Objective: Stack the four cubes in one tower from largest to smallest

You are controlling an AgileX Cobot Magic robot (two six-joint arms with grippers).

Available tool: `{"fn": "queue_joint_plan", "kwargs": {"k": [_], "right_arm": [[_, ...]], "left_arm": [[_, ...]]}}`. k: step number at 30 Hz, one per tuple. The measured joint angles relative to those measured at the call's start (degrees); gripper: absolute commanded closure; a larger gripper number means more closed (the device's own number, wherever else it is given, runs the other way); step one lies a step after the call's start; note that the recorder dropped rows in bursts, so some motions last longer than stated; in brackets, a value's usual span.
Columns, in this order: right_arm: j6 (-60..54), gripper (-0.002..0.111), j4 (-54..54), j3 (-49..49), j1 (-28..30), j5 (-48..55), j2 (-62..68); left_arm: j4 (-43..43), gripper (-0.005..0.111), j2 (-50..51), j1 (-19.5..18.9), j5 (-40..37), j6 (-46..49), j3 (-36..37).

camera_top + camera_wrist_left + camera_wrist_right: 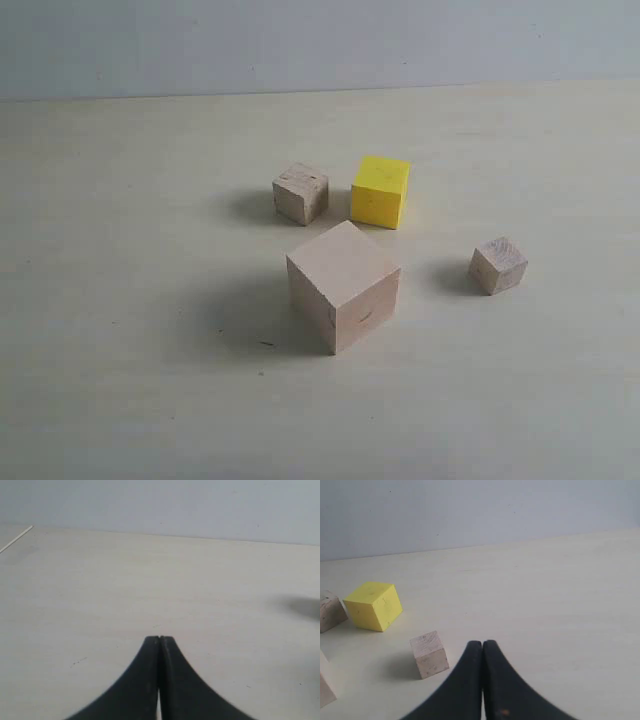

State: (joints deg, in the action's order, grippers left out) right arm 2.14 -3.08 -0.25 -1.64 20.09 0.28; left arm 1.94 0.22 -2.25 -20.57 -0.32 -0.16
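The pale tabletop [120,400] runs back to a grey-blue wall [300,40] at 12 o'clock in the exterior view. Its far edge lies well behind the blocks, with bare surface all round the group. No arm shows in that view.

Taking the large pale wooden cube [343,285] as the dial's centre, the medium bright yellow cube [380,190] sits at 1 o'clock. The small wooden cube with darker knots [300,192] sits at 11 o'clock, just beside the yellow one with a narrow gap between them. The small plain pale wooden cube [498,265] stands alone at 3 o'clock, well apart from the rest. All four rest singly on the table, none stacked.

The right gripper [482,643] has its black fingers [462,680] pressed together, holding nothing. The small plain cube [429,655] is below its tips, off to one side and not touching. The yellow cube [373,605] is farther off, and the knotted cube [330,611] and a corner of the large cube [324,685] are cut by the frame edge.

The left gripper [159,639] is likewise closed tip to tip on nothing, with only bare table ahead and no cube in its view. Both grippers point forward, well above the surface, toward the wall.
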Motion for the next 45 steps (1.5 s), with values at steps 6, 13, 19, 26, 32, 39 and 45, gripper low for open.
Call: {"fn": "queue_joint_plan", "kwargs": {"k": [6,13,19,26,32,39,45], "right_arm": [[0.00,0.108,0.00,0.00,0.00,0.00,0.00],[0.00,0.108,0.00,0.00,0.00,0.00,0.00],[0.00,0.108,0.00,0.00,0.00,0.00,0.00],[0.00,0.108,0.00,0.00,0.00,0.00,0.00],[0.00,0.108,0.00,0.00,0.00,0.00,0.00],[0.00,0.108,0.00,0.00,0.00,0.00,0.00],[0.00,0.108,0.00,0.00,0.00,-6.57,0.00]], "left_arm": [[0.00,0.107,0.00,0.00,0.00,0.00,0.00],[0.00,0.107,0.00,0.00,0.00,0.00,0.00],[-0.10,0.107,0.00,0.00,0.00,0.32,0.00],[-1.14,0.107,0.00,0.00,5.29,3.39,0.23],[-1.14,0.107,0.00,0.00,17.92,2.91,0.22],[-1.14,0.107,0.00,0.00,19.99,3.06,0.22],[-1.03,0.107,0.00,0.00,21.77,1.97,0.22]]}}
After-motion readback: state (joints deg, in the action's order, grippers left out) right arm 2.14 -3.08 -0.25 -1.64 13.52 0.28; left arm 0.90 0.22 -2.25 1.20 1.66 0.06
